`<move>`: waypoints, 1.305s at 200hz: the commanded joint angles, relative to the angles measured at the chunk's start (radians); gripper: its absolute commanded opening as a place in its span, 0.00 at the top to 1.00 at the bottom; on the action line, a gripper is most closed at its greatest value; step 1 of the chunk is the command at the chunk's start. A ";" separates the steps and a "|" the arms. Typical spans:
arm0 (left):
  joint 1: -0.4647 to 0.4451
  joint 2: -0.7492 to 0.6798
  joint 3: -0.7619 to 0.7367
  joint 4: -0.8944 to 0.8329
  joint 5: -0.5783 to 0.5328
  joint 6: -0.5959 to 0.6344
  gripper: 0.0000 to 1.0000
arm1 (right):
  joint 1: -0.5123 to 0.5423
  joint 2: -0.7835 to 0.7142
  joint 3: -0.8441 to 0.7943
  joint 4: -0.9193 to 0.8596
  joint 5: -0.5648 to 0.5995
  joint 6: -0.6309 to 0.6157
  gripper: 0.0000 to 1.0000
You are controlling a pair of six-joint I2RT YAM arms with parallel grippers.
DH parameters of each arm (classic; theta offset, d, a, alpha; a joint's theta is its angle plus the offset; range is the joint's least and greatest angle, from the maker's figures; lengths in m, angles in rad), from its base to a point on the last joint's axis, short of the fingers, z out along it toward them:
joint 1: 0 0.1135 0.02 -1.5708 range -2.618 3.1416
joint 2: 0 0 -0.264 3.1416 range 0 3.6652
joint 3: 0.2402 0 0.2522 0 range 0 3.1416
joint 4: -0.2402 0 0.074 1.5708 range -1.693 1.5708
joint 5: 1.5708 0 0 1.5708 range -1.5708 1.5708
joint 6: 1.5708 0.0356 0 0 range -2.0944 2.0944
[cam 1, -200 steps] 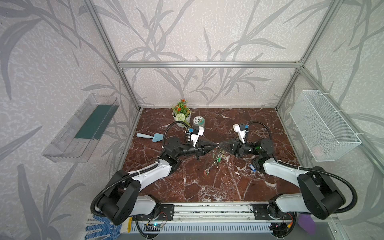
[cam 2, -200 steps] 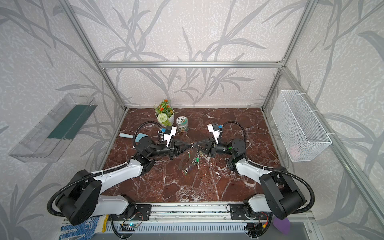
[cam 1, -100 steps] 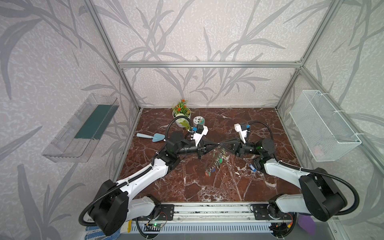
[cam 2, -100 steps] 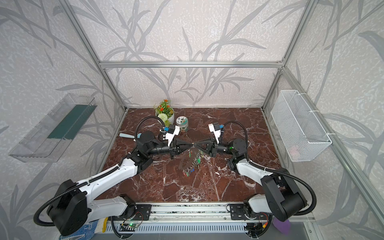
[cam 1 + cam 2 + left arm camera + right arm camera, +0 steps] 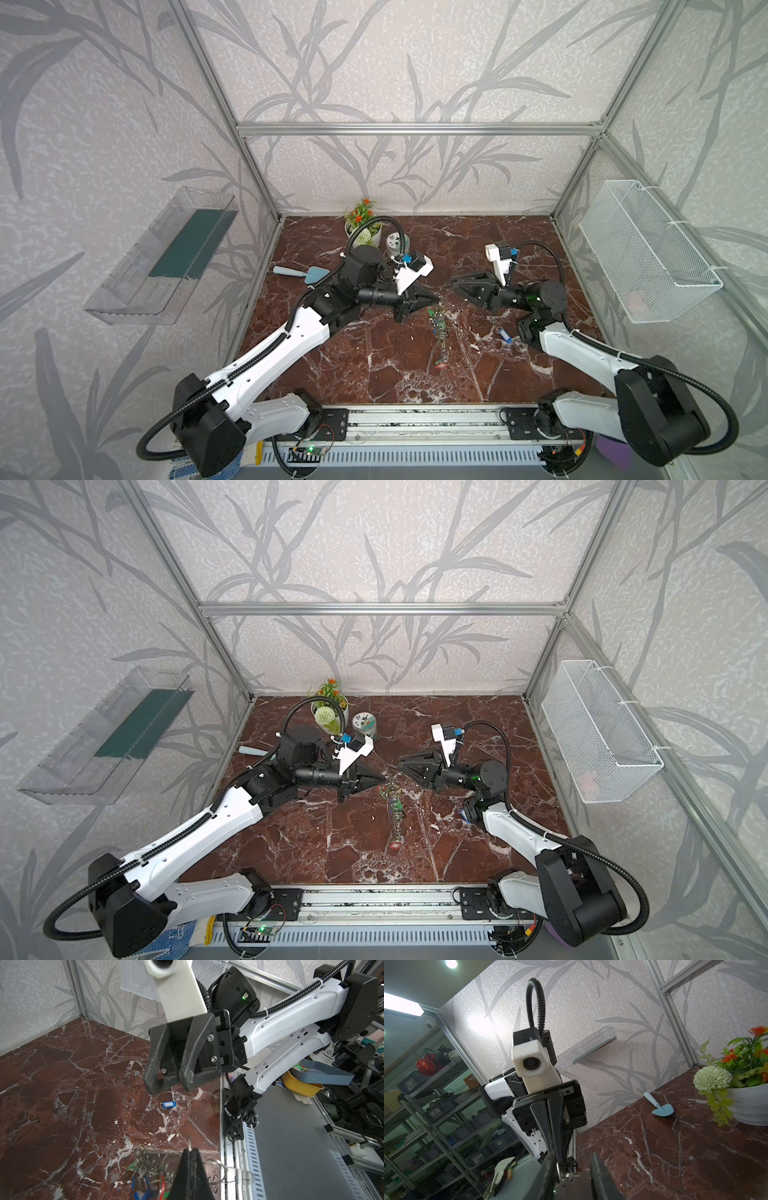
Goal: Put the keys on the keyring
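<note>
Metal keyring (image 5: pixel 437 322) hangs from pinched left claw (image 5: pixel 436 298), long axis vertical.

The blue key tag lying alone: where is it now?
In a top view the blue key tag lies flat on the marble table, on the right side, close beside the right arm and right of the bunch of keys.

- Walls (image 5: pixel 415 62) all round are pale wallpaper with big grey leafy branches, pretty busy look.
- Silver aluminium frame (image 5: pixel 415 129) bars run up the corners and across the back.
- Worktop (image 5: pixel 365 361) is dark red-brown marble with white veins.
- Clear plastic shelf (image 5: pixel 166 257) hangs on the left wall, white wire basket (image 5: pixel 648 253) on the right one.
- Outside the cell, in the right wrist view: metal racks (image 5: pixel 446 1147) loaded with grey crates (image 5: pixel 440 1105), plus a bright ceiling light panel (image 5: pixel 402 1007).
</note>
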 commanded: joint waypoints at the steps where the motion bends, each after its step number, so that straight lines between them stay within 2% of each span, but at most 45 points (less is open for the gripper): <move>1: -0.008 0.018 0.108 -0.141 0.014 0.119 1.00 | 0.001 -0.040 -0.014 -0.042 -0.007 -0.051 0.69; 50: -0.015 0.097 0.257 -0.340 0.002 0.239 1.00 | 0.046 -0.089 0.003 -0.217 -0.012 -0.174 0.69; 147: -0.015 0.276 0.522 -0.639 -0.017 0.454 1.00 | 0.058 -0.079 0.002 -0.250 -0.017 -0.215 0.73; 178: -0.015 0.320 0.569 -0.682 -0.005 0.483 1.00 | 0.058 -0.081 0.002 -0.284 -0.008 -0.244 0.76; 232: -0.017 0.369 0.617 -0.702 0.003 0.493 1.00 | 0.058 -0.064 0.002 -0.292 -0.003 -0.258 0.87; 261: -0.016 0.385 0.635 -0.713 -0.010 0.496 1.00 | 0.061 -0.066 -0.003 -0.313 0.002 -0.275 0.88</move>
